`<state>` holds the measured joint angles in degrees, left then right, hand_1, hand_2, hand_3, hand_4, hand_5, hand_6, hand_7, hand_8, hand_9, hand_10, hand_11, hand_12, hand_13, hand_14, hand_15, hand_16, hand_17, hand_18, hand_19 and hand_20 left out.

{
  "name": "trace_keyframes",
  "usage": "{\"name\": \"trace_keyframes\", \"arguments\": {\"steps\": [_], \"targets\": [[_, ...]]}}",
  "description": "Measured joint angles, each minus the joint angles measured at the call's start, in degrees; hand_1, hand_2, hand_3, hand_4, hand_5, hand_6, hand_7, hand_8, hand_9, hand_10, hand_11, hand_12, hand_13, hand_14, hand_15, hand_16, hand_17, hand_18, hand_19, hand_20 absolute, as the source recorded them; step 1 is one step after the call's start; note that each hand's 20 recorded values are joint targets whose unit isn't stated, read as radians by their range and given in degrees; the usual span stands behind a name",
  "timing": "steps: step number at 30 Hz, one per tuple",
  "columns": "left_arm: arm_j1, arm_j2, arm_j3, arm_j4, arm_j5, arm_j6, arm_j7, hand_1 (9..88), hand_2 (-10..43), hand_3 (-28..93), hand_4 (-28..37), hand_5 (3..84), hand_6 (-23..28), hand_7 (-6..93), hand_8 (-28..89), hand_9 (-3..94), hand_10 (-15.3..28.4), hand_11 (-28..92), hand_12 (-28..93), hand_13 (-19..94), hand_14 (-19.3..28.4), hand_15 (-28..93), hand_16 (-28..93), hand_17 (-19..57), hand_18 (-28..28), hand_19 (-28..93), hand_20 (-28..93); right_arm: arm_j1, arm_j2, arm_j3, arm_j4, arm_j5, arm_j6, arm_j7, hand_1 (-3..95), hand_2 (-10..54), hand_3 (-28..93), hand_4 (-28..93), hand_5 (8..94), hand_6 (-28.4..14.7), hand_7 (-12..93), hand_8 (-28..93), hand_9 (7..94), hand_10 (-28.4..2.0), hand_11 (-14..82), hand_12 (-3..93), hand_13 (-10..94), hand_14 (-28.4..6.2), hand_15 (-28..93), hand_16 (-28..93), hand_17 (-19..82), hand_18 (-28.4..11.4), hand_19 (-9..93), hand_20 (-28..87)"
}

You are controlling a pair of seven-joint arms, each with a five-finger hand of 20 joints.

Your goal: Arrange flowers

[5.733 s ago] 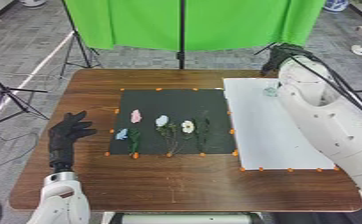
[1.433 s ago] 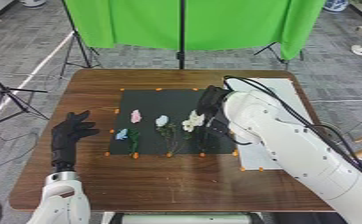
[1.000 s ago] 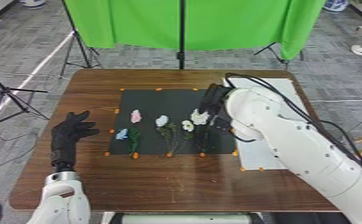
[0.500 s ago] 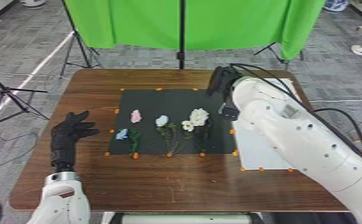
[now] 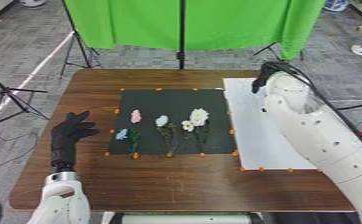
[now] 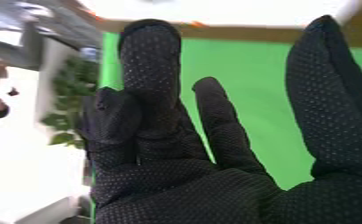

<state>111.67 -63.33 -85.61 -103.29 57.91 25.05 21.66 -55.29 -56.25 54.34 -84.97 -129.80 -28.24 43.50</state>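
My right hand is at the far right, over the far end of the white sheet and close to the table's far edge; its fingers are loosely stretched, one bent more than the rest, with the thumb set wide of them. My right arm slants across the sheet's right side and over the table's near right part, so my room there is on its left. My left hand sits between the table's left edge and the black mat, fingers spread and relaxed. On the mat lie the pink flower, the blue flower nearer me, the pale blue flower mid-mat, the small white flower, and, just beside it, the large white flower, inside the mat's right edge. Wood borders the mat far, left and near, the near strip being broad.
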Motion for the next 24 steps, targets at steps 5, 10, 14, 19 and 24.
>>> {"name": "trace_keyframes", "arguments": {"steps": [5,10,14,19,24], "targets": [[-0.06,-0.01,0.04,0.03,0.00,-0.25,0.00,23.0,17.3,60,-28.0,59.7,8.2,7.7,-4,64.1,17.9,23,14,63,21.3,39,-3,23.4,25.9,73,8,-2.73,-0.54,1.56,3.74,-2.68,0.39,-0.07,35.4,-9.5,68,-18,36.2,-3.3,10,-7,39.9,-21.8,4.2,17.7,70,-11.3,64,29,44,-21.3,88,50],[-0.39,0.01,0.30,0.15,0.00,-0.79,0.00,22.9,17.3,60,-27.9,59.7,8.2,7.8,-4,64.0,17.9,23,14,63,21.3,39,-3,23.4,26.0,73,8,-3.57,-1.78,2.24,6.50,-3.59,1.68,-0.35,36.0,-9.5,69,-18,36.1,-3.3,11,-7,40.3,-21.6,4.6,17.7,70,-11.2,64,28,44,-21.2,88,50],[-0.54,0.01,0.41,0.21,0.00,-0.91,0.00,22.9,17.3,60,-27.8,59.7,8.2,7.8,-4,64.0,17.9,23,14,63,21.4,39,-3,23.4,26.0,73,8,-3.51,-2.39,2.33,6.89,-4.36,2.45,-0.37,36.2,-9.5,69,-18,36.7,-3.5,12,-7,40.7,-21.5,5.0,17.7,70,-11.2,65,28,44,-21.1,88,51],[-0.53,0.00,0.38,0.20,0.00,-0.90,-0.01,22.9,17.3,60,-27.8,59.7,8.2,7.8,-4,64.1,17.9,23,14,63,21.2,39,-3,23.4,26.0,73,8,-2.63,-2.37,1.25,6.89,-4.59,2.61,-0.13,37.1,-9.5,68,-17,39.2,-3.9,12,-7,43.9,-21.1,6.6,17.9,71,-10.7,64,28,44,-21.4,89,51],[-0.52,-0.02,0.35,0.20,0.00,-0.86,0.00,23.0,17.3,60,-27.8,59.7,8.3,7.6,-4,64.0,17.9,23,14,63,21.3,39,-3,23.4,25.9,73,8,-0.81,-2.21,-1.08,7.09,-5.58,3.07,0.56,37.7,-9.5,66,-17,41.0,-3.9,12,-7,46.3,-20.9,7.4,17.8,73,-10.4,64,28,45,-21.6,90,50]]}}
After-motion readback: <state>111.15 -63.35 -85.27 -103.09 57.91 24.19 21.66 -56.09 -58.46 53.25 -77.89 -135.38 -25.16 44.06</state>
